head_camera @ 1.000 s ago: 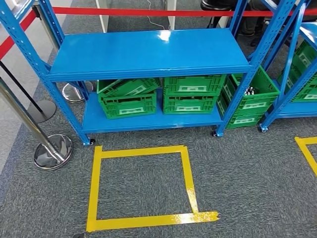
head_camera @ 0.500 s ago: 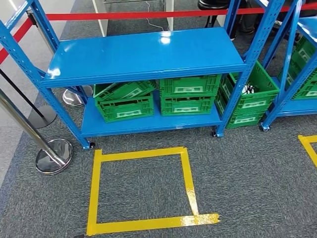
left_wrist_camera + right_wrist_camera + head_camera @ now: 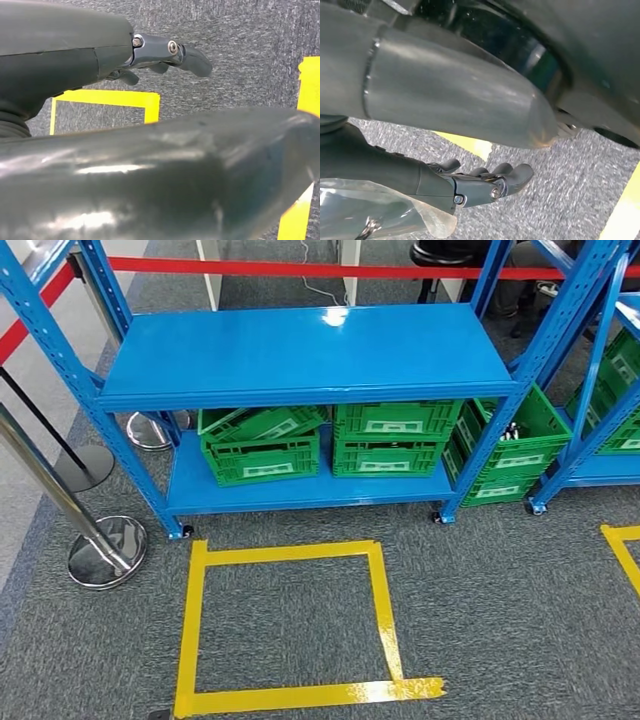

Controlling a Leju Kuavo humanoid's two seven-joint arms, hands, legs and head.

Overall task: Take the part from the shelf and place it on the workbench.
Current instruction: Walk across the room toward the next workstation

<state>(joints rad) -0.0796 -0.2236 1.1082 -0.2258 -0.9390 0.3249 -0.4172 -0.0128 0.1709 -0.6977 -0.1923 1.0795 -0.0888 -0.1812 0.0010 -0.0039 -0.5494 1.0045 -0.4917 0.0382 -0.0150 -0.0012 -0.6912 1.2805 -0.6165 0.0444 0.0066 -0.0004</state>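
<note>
The part itself cannot be made out for certain; some small dark and white items [image 3: 510, 429] lie in the green crate [image 3: 521, 450] just right of the blue shelf unit [image 3: 309, 350], beside its front right post, too small to identify. The shelf's upper board is bare blue metal with a glare spot, and on its lower board [image 3: 302, 490] stand two stacks of green crates: in the left stack [image 3: 260, 445] the top crate sits tilted in the one beneath, and the right stack [image 3: 389, 437] sits level. A second blue rack [image 3: 604, 390] holding more green crates stands at the right edge. The left hand [image 3: 166, 55] hangs over the grey carpet [image 3: 241, 30] with its fingers [image 3: 194, 60] stretched out, slightly apart and holding nothing. The right hand [image 3: 486, 182] likewise hangs above the carpet, fingers [image 3: 518, 175] extended with a slight curl and nothing in them. On the floor before the shelf a square of yellow tape [image 3: 290, 625] marks the carpet, and the corner of another yellow mark [image 3: 623, 545] shows at the right. To the left stand chrome barrier posts [image 3: 106, 545] on round bases, with a red belt [image 3: 302, 268] stretched behind the shelf. Behind that belt are white table legs [image 3: 349, 270] and the base of a dark chair [image 3: 445, 260].
</note>
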